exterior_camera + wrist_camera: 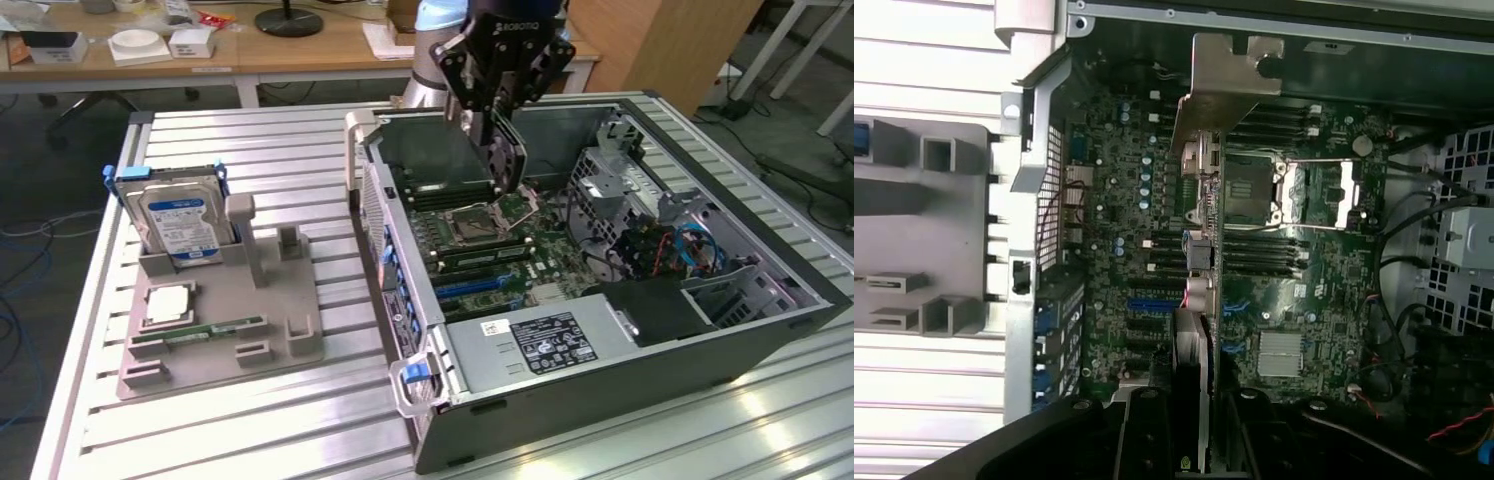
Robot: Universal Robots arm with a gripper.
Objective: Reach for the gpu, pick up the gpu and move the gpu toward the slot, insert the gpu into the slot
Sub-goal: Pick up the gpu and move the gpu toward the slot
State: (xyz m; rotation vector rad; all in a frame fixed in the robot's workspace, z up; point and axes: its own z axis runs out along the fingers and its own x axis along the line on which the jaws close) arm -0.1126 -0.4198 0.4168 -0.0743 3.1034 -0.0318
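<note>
My gripper [498, 128] is shut on the gpu [511, 165], which hangs edge-on above the motherboard [534, 240] inside the open computer case [747, 330]. In the wrist view the gpu [1206, 200] stands between my fingers [1154, 420], and its silver end bracket [1229, 70] stands toward the top of the picture. It hovers above the CPU socket [1254, 195] and the memory slots. The blue slot [1154, 301] on the board lies closer to the case's perforated wall, apart from the card. In the exterior view the blue slot [470, 285] sits nearer the front than the card.
On the slatted table [267, 420] at the exterior view's left stands a grey fixture [227, 330]. It holds a hard drive with a blue label [180, 222], a CPU chip [171, 303] and a green memory stick [200, 331]. The power supply [561, 340] and cables [681, 250] crowd the case.
</note>
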